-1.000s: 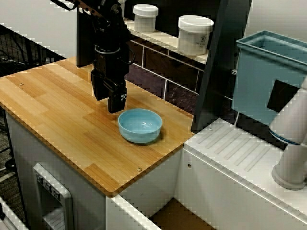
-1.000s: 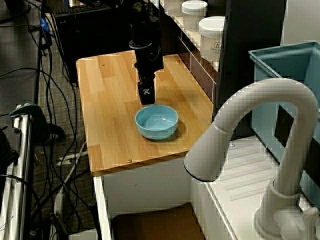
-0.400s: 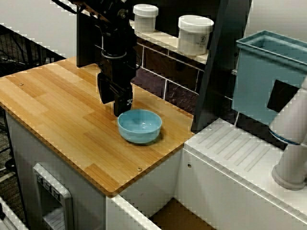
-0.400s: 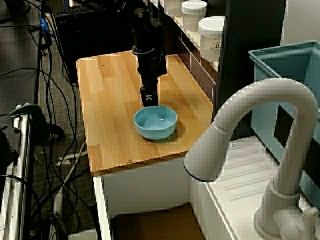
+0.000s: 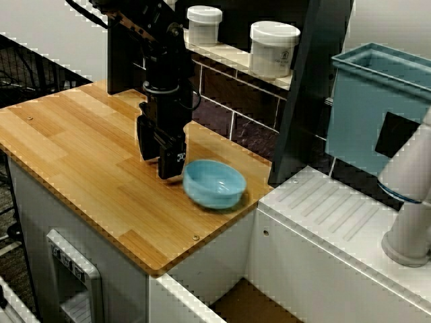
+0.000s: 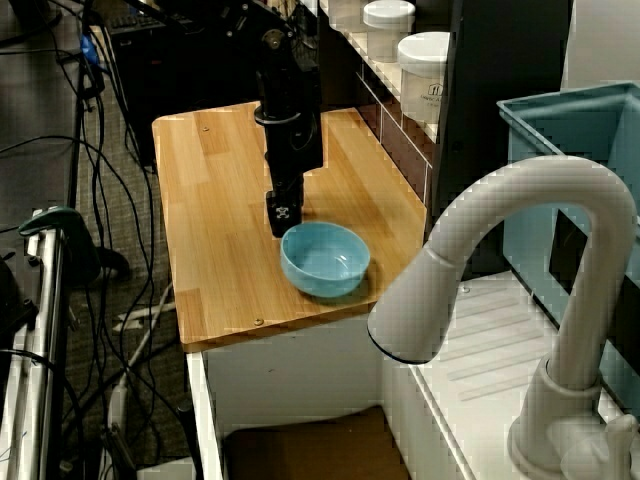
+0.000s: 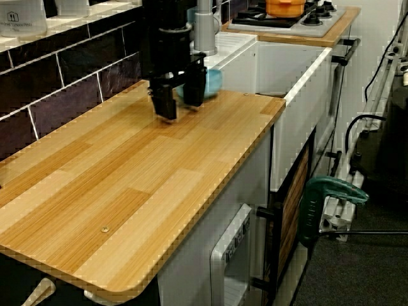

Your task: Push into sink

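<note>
- Your gripper [image 5: 166,160] is hanging over the wooden counter [image 5: 74,155], pointing straight down, with its tips sitting low, just above the boards.
- In the side view its two dark fingers [image 7: 164,102] are standing a little apart with nothing between them; they are gripping nothing.
- The gripper is pressing against the side of the light-blue bowl [image 5: 214,183] that faces away from the sink; in the faucet-side view the tips [image 6: 284,212] are touching the bowl's rim.
- The bowl is looking blurred and is sitting upright on the counter, near the counter edge that borders the sink [image 5: 252,304].
- The sink is lying just past that counter edge, sunken below it, and you are seeing only a strip of its brown floor and its white walls [image 6: 300,448].
- Beyond the sink, the white ribbed draining surface [image 5: 337,208] is running alongside it, with the white faucet [image 6: 520,260] arching over and the teal bin [image 5: 377,108] standing farther back.
- On the ledge behind the counter, two white jars [image 5: 273,48] are standing upright.
</note>
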Controlling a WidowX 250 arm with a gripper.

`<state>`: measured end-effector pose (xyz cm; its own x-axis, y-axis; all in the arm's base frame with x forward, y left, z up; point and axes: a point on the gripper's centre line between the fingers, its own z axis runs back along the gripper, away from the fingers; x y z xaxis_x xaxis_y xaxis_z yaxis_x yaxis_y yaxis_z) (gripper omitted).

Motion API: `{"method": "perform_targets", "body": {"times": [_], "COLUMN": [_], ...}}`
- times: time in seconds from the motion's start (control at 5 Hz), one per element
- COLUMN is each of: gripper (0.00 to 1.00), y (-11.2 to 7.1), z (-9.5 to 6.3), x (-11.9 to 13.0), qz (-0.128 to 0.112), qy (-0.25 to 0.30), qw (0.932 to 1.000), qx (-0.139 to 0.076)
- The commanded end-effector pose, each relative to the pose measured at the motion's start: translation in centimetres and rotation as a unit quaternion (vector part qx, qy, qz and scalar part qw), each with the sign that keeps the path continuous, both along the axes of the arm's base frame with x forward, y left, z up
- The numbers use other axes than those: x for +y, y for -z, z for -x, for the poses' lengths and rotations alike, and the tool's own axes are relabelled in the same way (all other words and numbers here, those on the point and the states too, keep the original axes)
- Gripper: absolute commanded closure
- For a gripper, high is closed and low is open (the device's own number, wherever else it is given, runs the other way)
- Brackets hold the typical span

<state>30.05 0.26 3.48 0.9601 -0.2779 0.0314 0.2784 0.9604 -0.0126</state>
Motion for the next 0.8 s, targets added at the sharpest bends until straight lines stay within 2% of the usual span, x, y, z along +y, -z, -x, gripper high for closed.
{"method": "perform_targets", "body": {"times": [0.0, 0.2, 0.4, 0.6], "gripper": [0.0, 0.0, 0.0, 0.0], "y": [-2.9, -3.5, -3.2, -2.4], "z": [0.8, 1.1, 0.3, -0.8], "x": [-1.2, -0.5, 1.7, 3.3], "qz": [0.011, 0.014, 0.002, -0.027], "qy": [0.022, 0.015, 0.007, 0.019], "qw": [0.9993, 0.9994, 0.9993, 0.9981], "qx": [-0.026, -0.027, -0.037, -0.052]}}
